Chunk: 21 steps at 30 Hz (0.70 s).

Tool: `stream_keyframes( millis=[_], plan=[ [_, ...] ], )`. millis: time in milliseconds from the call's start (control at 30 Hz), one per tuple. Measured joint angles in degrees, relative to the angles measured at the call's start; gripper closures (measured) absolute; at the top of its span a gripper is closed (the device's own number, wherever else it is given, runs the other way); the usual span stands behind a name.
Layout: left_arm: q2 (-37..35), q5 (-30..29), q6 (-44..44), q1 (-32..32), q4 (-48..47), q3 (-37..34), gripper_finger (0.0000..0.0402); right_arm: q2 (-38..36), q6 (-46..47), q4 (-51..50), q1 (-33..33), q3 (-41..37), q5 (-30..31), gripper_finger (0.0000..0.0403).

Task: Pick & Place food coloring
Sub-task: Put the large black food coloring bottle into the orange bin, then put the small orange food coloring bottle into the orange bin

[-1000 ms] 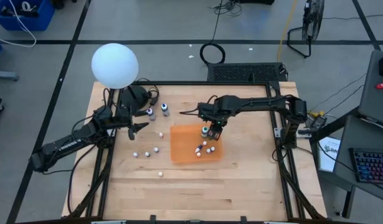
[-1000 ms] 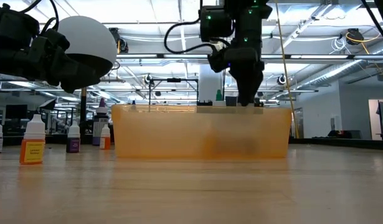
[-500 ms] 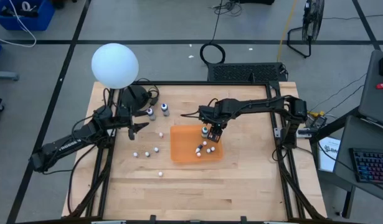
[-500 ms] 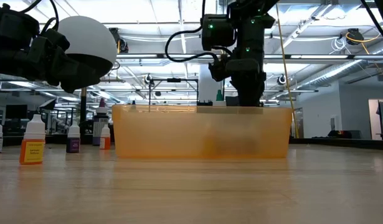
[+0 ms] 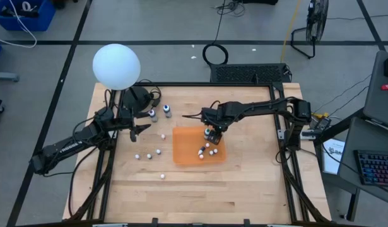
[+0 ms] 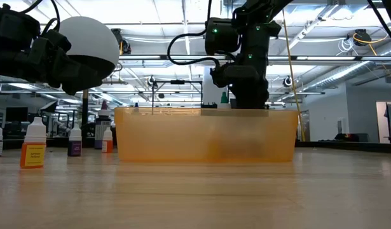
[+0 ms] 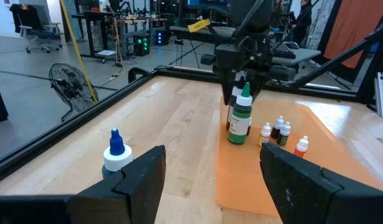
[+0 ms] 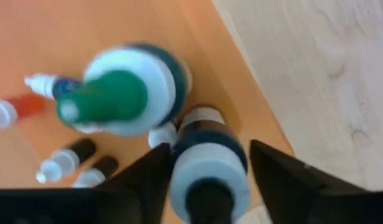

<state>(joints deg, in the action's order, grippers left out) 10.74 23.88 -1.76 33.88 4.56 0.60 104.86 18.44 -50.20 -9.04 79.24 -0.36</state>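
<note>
Food coloring bottles split two ways at this point: a cluster already in the orange bin [image 5: 194,148], the rest loose on the tabletop [image 5: 244,183]. In the bin I count approx. five small ones near its right-hand side plus a taller green-capped bottle [image 7: 241,118] standing upright, w/ a dark-bodied bottle [image 8: 207,165] right beside it, looking to be touching.

Right tool [image 5: 211,133] sits directly over that dark bottle at the bin's upper right edge; its fingers flank the bottle closely in the right wrist view, but I cannot tell whether they grip it or have let go. My read: a placement in hand, bottle down or nearly down in the bin.

Left to do, as I judge it: two taller bottles [image 5: 159,112] near the tabletop's far edge, approx. four small white-topped ones [image 5: 148,152] scattered left of the bin, one more [image 5: 162,176] nearer the front. So roughly half done.

Left tool [image 5: 138,128] hangs over the tabletop left of the bin, fingers spread wide, empty; a blue-tipped bottle [image 7: 116,155] stands just ahead of it. White globe [image 5: 116,65] sits at the far left corner, untouched.
</note>
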Motion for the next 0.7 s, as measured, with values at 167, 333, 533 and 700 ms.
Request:
stream_keyframes(
  millis=[167,333,533,700],
  plan=[
    [0.0,0.0,0.0,0.0,0.0,0.0,0.0144,-0.3,3.2,-0.2,0.0,0.0,0.0,0.0115],
    [0.0,0.0,0.0,0.0,0.0,0.0,0.0144,-3.4,4.1,-2.9,0.0,0.0,-0.2,0.0099],
    [0.0,0.0,0.0,0.0,0.0,0.0,0.0144,-13.0,8.8,-10.7,-0.3,0.0,-1.3,0.0108],
    [0.0,0.0,0.0,0.0,0.0,0.0,0.0144,-25.0,13.6,-15.1,1.9,-2.1,0.7,0.0109]
  ],
)
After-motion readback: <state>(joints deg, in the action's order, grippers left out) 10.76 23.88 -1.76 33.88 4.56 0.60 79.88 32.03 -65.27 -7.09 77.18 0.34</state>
